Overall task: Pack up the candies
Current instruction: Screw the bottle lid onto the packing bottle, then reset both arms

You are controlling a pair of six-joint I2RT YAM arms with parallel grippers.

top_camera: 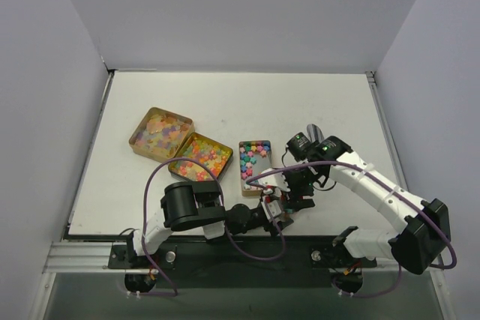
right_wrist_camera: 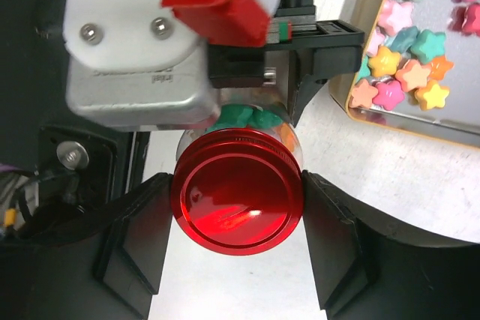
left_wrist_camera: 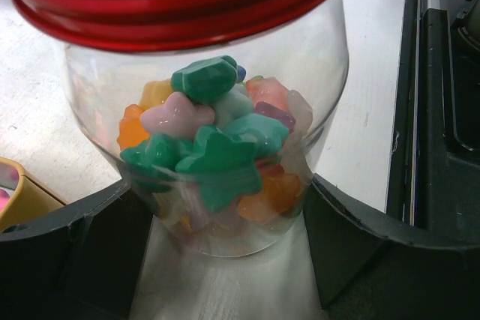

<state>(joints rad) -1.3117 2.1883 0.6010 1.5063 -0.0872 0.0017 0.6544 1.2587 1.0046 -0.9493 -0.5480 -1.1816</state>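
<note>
Candies (left_wrist_camera: 217, 162) lay heaped in the lower half of a small clear jar (left_wrist_camera: 315, 73). They were star-shaped and lumpy pieces in green, pale pink, orange and a little purple, pressed up against the wall. A red ridged lid (right_wrist_camera: 236, 192) sat on the jar's mouth.

The left gripper (left_wrist_camera: 232, 215) was pinching the jar low on its body, one black finger (left_wrist_camera: 75, 252) against each side. From above, the right gripper (right_wrist_camera: 235, 185) was closed on the lid, its fingers (right_wrist_camera: 139, 241) pressed to the rim on opposite sides. The jar stood upright between the two arms at the near edge of the white table (top_camera: 225, 95). I could not tell whether its base touched the surface.

Just beside the jar lay a long open tin (top_camera: 241, 170) with more candies at both ends: pink, teal, orange and yellow stars. Further left were two more gold-coloured tins, touching or nearly so. The nearer one (top_camera: 214, 141) was full of bright mixed pieces. The farther one (top_camera: 142, 124) held paler, pastel ones. The three tins ran in a rough diagonal line across the middle of the table.
</note>
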